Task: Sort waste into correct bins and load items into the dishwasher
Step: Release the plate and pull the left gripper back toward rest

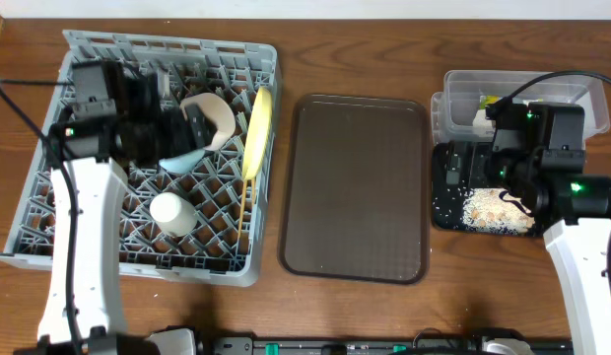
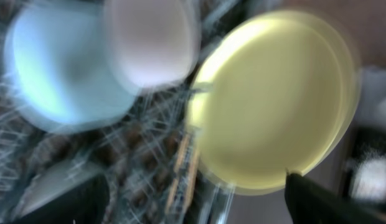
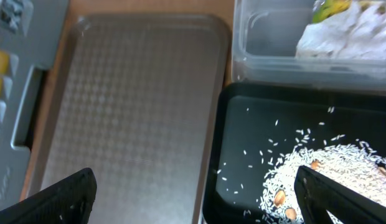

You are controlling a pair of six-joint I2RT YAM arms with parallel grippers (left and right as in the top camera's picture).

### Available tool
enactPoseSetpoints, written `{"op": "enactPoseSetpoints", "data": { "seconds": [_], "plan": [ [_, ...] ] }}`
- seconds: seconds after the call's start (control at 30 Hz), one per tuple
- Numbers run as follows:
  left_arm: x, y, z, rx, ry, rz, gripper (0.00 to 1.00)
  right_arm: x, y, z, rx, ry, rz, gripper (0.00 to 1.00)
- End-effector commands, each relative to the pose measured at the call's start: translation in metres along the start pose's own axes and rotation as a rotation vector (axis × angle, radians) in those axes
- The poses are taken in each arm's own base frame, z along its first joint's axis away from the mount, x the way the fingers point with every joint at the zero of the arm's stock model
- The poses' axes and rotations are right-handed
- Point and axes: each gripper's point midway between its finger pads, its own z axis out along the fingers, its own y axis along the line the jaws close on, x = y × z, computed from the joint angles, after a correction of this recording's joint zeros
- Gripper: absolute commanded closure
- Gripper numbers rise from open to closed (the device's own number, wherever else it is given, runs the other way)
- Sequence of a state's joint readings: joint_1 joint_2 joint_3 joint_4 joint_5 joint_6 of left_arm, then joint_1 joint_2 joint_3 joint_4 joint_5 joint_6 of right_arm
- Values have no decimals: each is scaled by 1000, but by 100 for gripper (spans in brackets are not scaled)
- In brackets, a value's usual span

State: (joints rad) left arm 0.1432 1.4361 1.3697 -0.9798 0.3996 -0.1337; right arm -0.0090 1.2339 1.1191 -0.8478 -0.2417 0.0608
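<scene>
Seemingly done: racked plate (image 1: 258, 123), blue bowl (image 1: 185, 158), white bowl (image 1: 212, 113), cup (image 1: 172, 212); binned tissue (image 3: 342, 34), wrapper (image 3: 330, 9), rice (image 3: 330, 168). Open, empty left end effector (image 2: 194, 180), right end effector (image 3: 194, 177).

Brown wooden table (image 1: 355, 316), visible grain, pale strip along far edge

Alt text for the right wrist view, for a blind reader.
Rice-like crumbs lie scattered in the black tray at lower right; behind it the clear tub holds a white tissue and a green-yellow wrapper. The brown serving tray fills the left; the open right gripper frames the bottom corners.
</scene>
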Motion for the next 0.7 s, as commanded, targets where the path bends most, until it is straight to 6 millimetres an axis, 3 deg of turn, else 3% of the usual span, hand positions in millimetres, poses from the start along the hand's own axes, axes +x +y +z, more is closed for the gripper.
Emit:
{"op": "enactPoseSetpoints", "data": {
  "seconds": [0.0, 0.13, 0.3, 0.57, 0.6, 0.67],
  "plan": [
    [26, 36, -14, -242, 60, -58, 9, 15, 0, 11, -4, 93, -45, 1],
    [62, 41, -21, -264, 170, -65, 10, 42, -21, 13, 120, 210, 73, 1],
    [81, 38, -40, -243, 92, 7, 9, 57, -20, -2, 129, 225, 83, 1],
    [107, 26, -90, -163, -336, 161, 9, 57, -15, -58, 144, -164, 9, 1],
    [110, 25, -96, -154, -388, 171, 4, 59, -17, -68, 163, -208, 4, 1],
    [114, 21, -107, -139, -464, 188, 4, 61, -15, -82, 162, -271, -4, 1]
  ]
}}
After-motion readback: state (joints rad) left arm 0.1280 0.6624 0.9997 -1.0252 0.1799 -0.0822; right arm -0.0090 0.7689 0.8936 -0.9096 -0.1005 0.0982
